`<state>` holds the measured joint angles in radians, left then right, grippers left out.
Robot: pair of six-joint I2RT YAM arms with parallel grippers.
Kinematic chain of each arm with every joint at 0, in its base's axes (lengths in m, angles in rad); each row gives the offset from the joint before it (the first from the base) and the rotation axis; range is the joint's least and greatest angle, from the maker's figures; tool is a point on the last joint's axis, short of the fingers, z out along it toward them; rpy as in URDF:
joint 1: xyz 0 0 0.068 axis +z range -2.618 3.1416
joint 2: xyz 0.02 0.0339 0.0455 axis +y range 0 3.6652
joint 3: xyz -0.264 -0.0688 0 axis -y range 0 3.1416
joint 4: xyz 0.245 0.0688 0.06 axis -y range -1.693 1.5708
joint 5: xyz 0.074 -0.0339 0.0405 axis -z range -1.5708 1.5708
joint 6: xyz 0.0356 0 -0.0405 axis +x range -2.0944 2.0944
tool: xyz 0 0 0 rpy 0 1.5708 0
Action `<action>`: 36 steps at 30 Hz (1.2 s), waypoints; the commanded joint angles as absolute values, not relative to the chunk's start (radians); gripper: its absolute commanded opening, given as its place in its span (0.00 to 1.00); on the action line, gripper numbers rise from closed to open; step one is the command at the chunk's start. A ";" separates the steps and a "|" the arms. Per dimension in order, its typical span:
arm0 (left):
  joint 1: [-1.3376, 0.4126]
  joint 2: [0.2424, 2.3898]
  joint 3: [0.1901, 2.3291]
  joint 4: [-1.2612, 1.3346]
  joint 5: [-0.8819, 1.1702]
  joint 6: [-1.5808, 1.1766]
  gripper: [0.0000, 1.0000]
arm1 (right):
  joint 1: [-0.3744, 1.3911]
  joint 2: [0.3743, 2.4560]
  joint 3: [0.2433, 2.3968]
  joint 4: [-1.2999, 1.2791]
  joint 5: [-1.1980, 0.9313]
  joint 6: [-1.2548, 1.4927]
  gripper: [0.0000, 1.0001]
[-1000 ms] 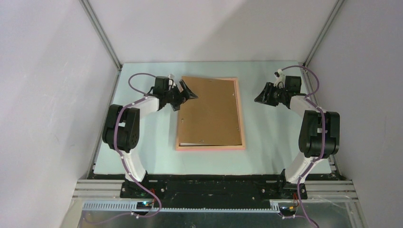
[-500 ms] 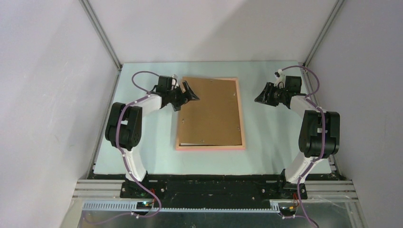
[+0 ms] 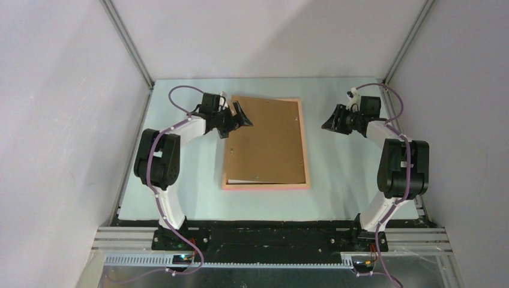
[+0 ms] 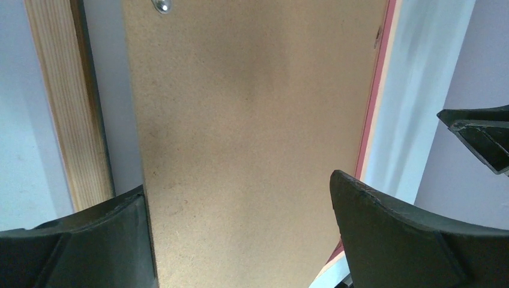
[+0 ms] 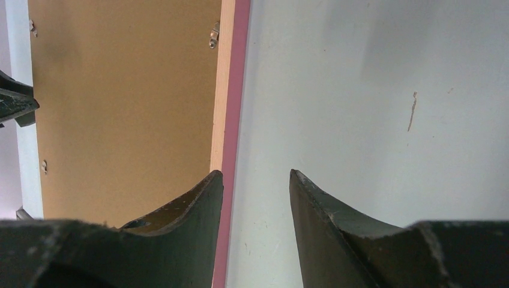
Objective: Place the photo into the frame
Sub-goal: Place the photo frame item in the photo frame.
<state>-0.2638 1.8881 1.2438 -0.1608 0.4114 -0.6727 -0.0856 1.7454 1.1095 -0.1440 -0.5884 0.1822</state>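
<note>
The salmon-pink frame (image 3: 305, 150) lies flat in the middle of the table. A plain brown backing board (image 3: 267, 141) rests on it, slightly askew. The photo is hidden; only a thin pale strip (image 3: 255, 180) shows under the board's near edge. My left gripper (image 3: 240, 113) hovers open over the board's far left corner. In the left wrist view its fingertips (image 4: 237, 183) stand wide apart above the board (image 4: 252, 120), holding nothing. My right gripper (image 3: 331, 123) hangs part open and empty just right of the frame. Its fingertips (image 5: 256, 174) are beside the pink rail (image 5: 240, 60).
The pale green table (image 3: 342, 174) is walled by grey panels on the left, right and far sides. Small metal tabs (image 5: 213, 35) sit along the frame's inner edge. The frame's bare wooden side (image 4: 60, 102) runs left of the board in the left wrist view.
The left gripper has shifted slightly farther in over the board's far left corner. The board has shifted slightly; the right arm and the frame have stayed still.
</note>
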 commanded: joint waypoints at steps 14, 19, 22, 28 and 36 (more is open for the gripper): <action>-0.310 1.873 1.321 -0.268 0.256 -0.555 1.00 | -0.094 1.764 1.108 -0.124 -0.607 0.178 0.49; -0.317 1.868 1.334 -0.289 0.212 -0.522 1.00 | -0.094 1.763 1.108 -0.123 -0.613 0.181 0.49; -0.325 1.867 1.346 -0.304 0.189 -0.506 1.00 | -0.092 1.761 1.108 -0.123 -0.616 0.181 0.49; -0.338 1.875 1.358 -0.316 0.183 -0.487 1.00 | -0.092 1.765 1.108 -0.122 -0.619 0.183 0.49; -0.350 1.858 1.356 -0.330 0.118 -0.462 1.00 | -0.092 1.767 1.109 -0.119 -0.622 0.185 0.49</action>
<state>-0.3347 1.8954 1.3132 -0.3428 0.1642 -0.4965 -0.0895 1.7588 1.1095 -0.1440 -0.6033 0.1829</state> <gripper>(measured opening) 0.996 0.493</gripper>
